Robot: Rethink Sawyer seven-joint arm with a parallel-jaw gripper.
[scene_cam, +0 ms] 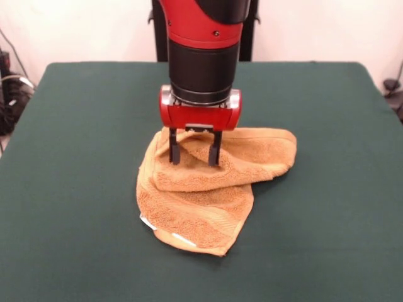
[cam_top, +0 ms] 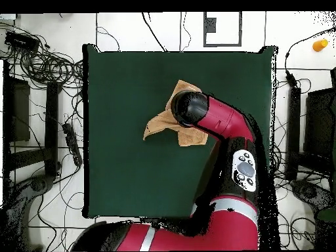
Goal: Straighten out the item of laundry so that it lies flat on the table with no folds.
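Observation:
The golden-orange towel (scene_cam: 201, 201) lies crumpled near the middle of the dark green table (scene_cam: 75, 157), with its upper part folded over the lower part. White tag bits (scene_cam: 148, 222) show at its near-left edge. My gripper (scene_cam: 195, 160) points straight down over the towel's far part. Its two black fingers (scene_cam: 174, 150) are spread apart, with their tips on or just into the folded layer and nothing pinched between them. In the overhead view the arm covers the gripper, and the towel (cam_top: 159, 124) sticks out from under the wrist on the table (cam_top: 125, 164).
The black pedestal (scene_cam: 160, 31) stands behind the table's far edge. Cables (cam_top: 46, 72) and dark equipment lie on the floor around the table. A small orange object (cam_top: 319, 44) sits on the floor off one corner.

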